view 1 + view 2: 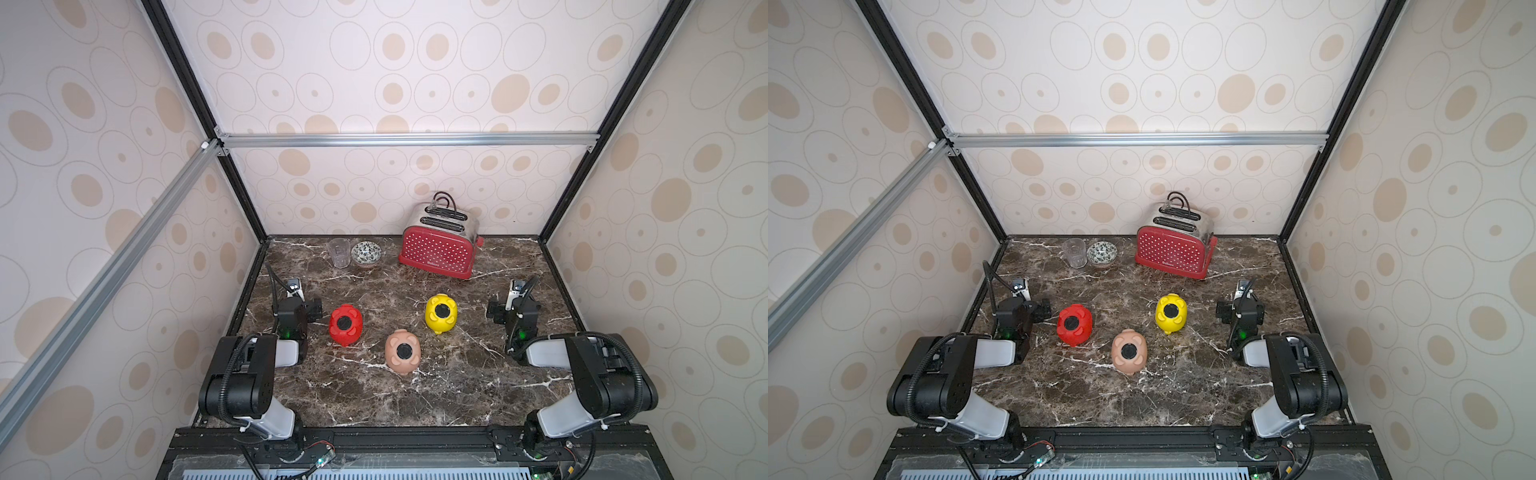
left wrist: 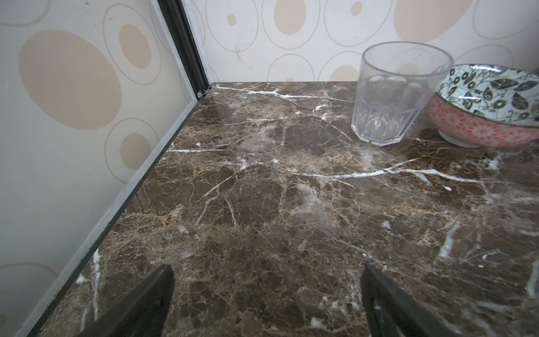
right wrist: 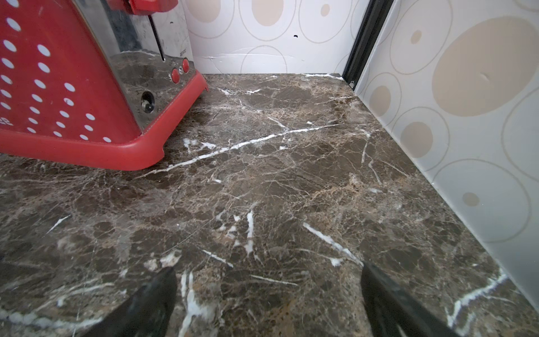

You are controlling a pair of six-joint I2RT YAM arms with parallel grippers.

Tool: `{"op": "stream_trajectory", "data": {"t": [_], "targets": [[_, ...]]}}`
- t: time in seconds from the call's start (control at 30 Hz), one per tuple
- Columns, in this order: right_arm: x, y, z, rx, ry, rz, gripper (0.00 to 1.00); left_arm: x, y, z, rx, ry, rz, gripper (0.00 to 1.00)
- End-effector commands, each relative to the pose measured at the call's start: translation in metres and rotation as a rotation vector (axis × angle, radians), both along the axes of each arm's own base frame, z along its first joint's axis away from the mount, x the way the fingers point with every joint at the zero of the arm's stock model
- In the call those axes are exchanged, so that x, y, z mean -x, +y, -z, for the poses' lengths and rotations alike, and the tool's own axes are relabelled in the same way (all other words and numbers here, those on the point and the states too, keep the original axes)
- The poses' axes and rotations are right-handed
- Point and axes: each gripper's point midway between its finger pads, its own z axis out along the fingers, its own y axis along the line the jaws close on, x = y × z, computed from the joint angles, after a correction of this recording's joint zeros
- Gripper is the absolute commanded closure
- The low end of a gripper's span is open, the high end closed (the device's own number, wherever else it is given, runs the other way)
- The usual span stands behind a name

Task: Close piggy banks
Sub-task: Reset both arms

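Three piggy banks lie belly-up on the marble table (image 1: 415, 399), each showing a black round spot on its belly. The red one (image 1: 345, 325) (image 1: 1074, 325) is at the left, the pale pink one (image 1: 402, 352) (image 1: 1129, 352) nearest the front, the yellow one (image 1: 441, 313) (image 1: 1170, 312) to the right. My left gripper (image 1: 297, 305) (image 2: 267, 271) hangs just left of the red pig, open and empty over bare marble. My right gripper (image 1: 515, 309) (image 3: 267, 271) is right of the yellow pig, also open and empty. Neither wrist view shows a pig.
A red dotted toaster (image 1: 438, 249) (image 3: 73, 87) stands at the back, right of centre. A clear glass (image 1: 338, 252) (image 2: 399, 96) and a patterned bowl (image 1: 366, 252) (image 2: 490, 111) stand at the back left. Papered walls close in three sides.
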Motion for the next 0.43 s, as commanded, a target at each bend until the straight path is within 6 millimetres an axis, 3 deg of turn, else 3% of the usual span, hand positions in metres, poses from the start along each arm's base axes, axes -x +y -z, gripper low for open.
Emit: {"op": "stream_trajectory", "data": {"t": [0.0,0.4], "targets": [[0.0014,0.0001,-0.0017,0.004,-0.002,-0.006,0.01,-0.0017,0.0013,-0.0073,-0.005,-0.018,0.001,0.01],[0.0013,0.0001,-0.0017,0.004,-0.002,-0.006,0.00,-0.0017,0.0015,-0.0064,-0.004,-0.013,0.002,0.01]]}}
